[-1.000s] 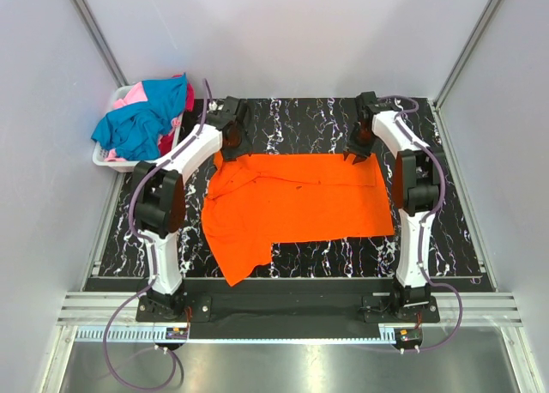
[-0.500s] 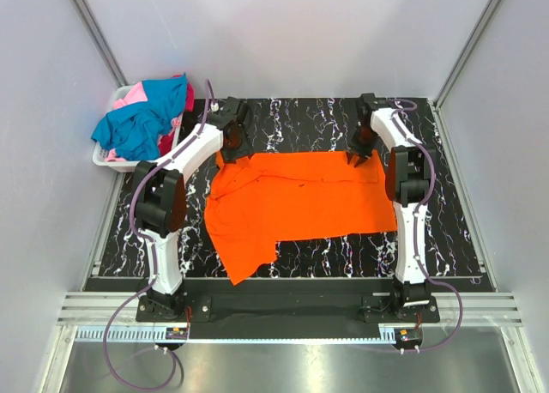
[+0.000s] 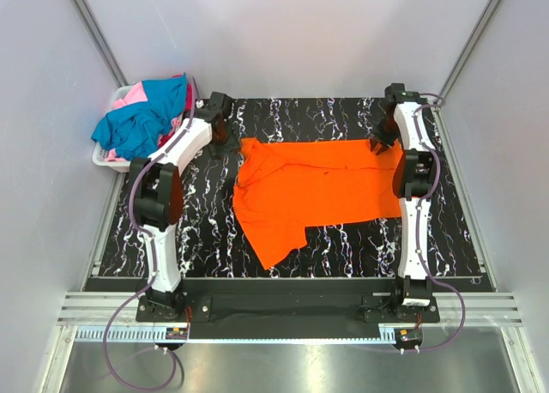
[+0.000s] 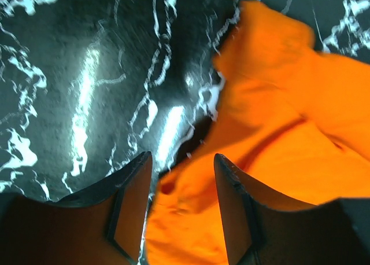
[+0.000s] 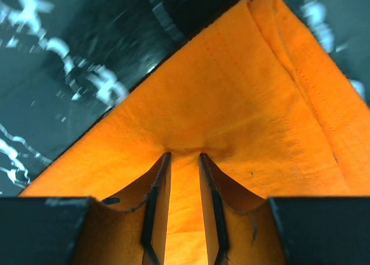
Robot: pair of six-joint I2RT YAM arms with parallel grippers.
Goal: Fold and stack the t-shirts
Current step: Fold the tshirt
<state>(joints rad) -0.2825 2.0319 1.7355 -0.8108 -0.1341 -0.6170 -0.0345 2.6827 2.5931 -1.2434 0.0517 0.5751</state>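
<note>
A vivid orange t-shirt [image 3: 317, 183] lies spread and creased on the black marbled mat [image 3: 197, 230], its lower part trailing toward the front. My right gripper [image 3: 378, 146] is at the shirt's far right corner. In the right wrist view it [image 5: 184, 156] is slightly open, its fingertips pressed on the orange cloth [image 5: 231, 97]. My left gripper [image 3: 227, 144] is beside the shirt's far left corner. In the left wrist view its jaws [image 4: 182, 158] stand part open over the edge of the orange cloth [image 4: 277, 137]. Teal [image 3: 141, 123], pink [image 3: 129, 94] and red [image 3: 186, 110] shirts are heaped in the basket.
The white slatted basket [image 3: 105, 160] stands off the mat's far left corner, against the left wall. Grey walls close in the mat on three sides. A metal rail runs along the near edge by the arm bases.
The orange shirt has been dragged to the right. My right gripper moved right and farther back with its corner. My left gripper has moved left, off the cloth.
</note>
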